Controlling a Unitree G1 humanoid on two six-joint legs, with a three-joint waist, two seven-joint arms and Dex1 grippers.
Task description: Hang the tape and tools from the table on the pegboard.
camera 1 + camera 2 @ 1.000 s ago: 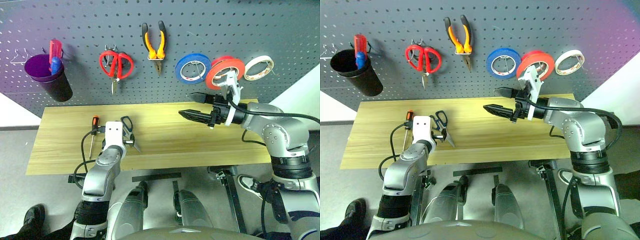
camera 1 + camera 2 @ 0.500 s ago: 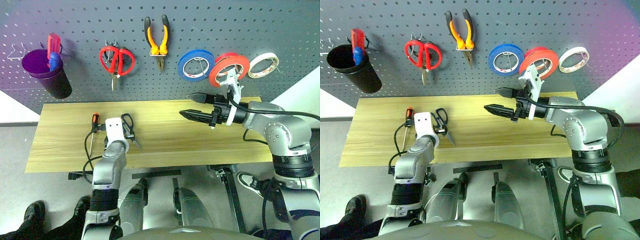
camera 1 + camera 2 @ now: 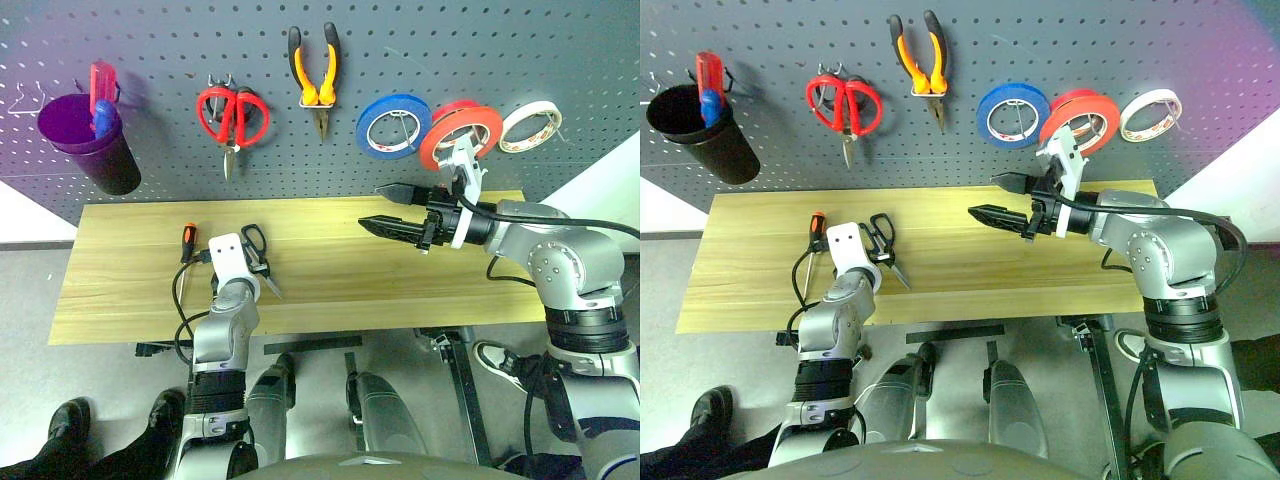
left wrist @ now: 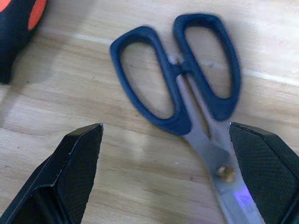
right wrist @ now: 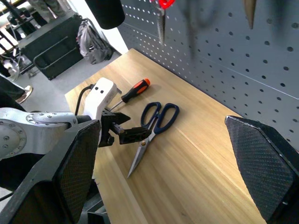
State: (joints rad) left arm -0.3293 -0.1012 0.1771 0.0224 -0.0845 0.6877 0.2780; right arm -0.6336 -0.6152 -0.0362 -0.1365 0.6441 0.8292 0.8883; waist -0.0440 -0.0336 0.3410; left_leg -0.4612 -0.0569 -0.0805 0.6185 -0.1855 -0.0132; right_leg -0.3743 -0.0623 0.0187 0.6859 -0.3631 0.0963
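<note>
- Black cup hangs far left on the grey pegboard. Next come red scissors, orange pliers, a blue ring, the orange-red tape and a white ring.
- Wooden table holds the screwdriver and, just beside it, the dark scissors.
- Left gripper is wide open, low over the scissors, its fingers on either side of the blades.
- Right gripper is wide open and holds nothing, up in front of the tape.
- Grey floor lies below the table.
</note>
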